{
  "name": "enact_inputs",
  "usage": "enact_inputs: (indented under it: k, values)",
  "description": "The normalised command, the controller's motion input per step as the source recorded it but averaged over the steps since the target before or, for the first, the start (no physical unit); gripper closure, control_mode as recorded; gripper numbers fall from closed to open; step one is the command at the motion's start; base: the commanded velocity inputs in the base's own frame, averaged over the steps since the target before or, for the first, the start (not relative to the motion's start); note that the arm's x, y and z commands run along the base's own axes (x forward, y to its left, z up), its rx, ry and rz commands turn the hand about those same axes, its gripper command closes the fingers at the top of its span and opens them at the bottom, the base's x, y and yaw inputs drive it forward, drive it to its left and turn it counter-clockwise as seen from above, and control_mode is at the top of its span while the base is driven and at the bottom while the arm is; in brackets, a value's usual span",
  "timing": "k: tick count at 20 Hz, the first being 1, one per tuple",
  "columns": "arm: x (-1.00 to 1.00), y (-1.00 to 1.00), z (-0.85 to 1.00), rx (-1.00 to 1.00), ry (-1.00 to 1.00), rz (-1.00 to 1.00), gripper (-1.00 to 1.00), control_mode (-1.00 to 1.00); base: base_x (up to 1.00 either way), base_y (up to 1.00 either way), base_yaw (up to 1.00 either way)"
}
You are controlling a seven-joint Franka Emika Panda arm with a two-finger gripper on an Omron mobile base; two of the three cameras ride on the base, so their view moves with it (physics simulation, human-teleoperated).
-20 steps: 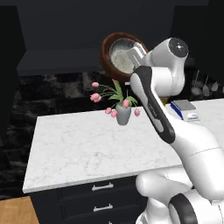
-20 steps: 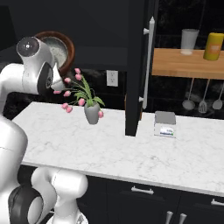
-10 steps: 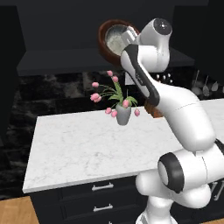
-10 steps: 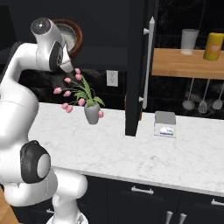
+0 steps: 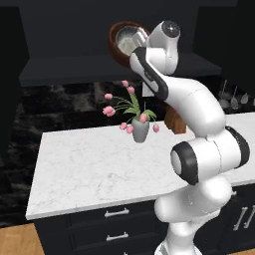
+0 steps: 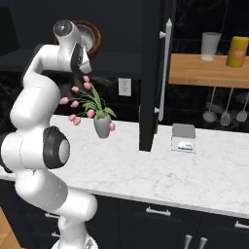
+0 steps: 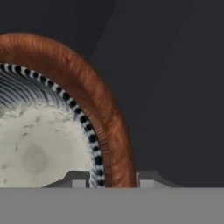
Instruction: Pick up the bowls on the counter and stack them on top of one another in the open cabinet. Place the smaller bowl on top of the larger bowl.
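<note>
Currently the tool (image 7: 113, 178) straddles the larger bowl (image 7: 111, 118) rim, fingers either side, gripping both; smaller bowl (image 7: 41, 144) nested inside. Arm reaches high at the cabinet (image 5: 74, 64) shelf, above the worktop (image 5: 99, 164).

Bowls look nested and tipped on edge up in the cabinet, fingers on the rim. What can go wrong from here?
1. The fingers straddle the rims of the brown bowl and the grey bowl; letting go while both stand tilted could let them roll off the cabinet shelf.
2. A falling bowl could hit the flower vase on the counter.
</note>
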Motion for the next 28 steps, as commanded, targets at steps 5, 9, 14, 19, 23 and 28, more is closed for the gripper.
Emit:
enact_inputs:
  k: [5, 9, 14, 19, 23, 28]
  values:
    - [0.68, 0.0, 0.0, 0.0, 0.0, 0.0, -1.0, -1.0, 0.0, 0.0, 0.0]
    - [-0.32, -0.04, 0.0, 0.0, -0.1, 0.0, -1.0, -1.0, 0.0, 0.0, 0.0]
    - [-0.96, -0.26, -0.08, 0.06, -0.32, 0.0, -1.0, -1.0, 0.0, 0.0, 0.0]
    - [-1.0, -0.6, -0.73, 0.07, -0.32, 0.0, -1.0, -1.0, 0.0, 0.0, 0.0]
    - [-1.0, -0.64, -1.0, -0.05, 0.0, 0.0, -1.0, -1.0, 0.0, 0.0, 0.0]
    - [-1.0, -0.55, -1.0, -0.18, 0.0, 0.0, -1.0, -1.0, 0.0, 0.0, 0.0]
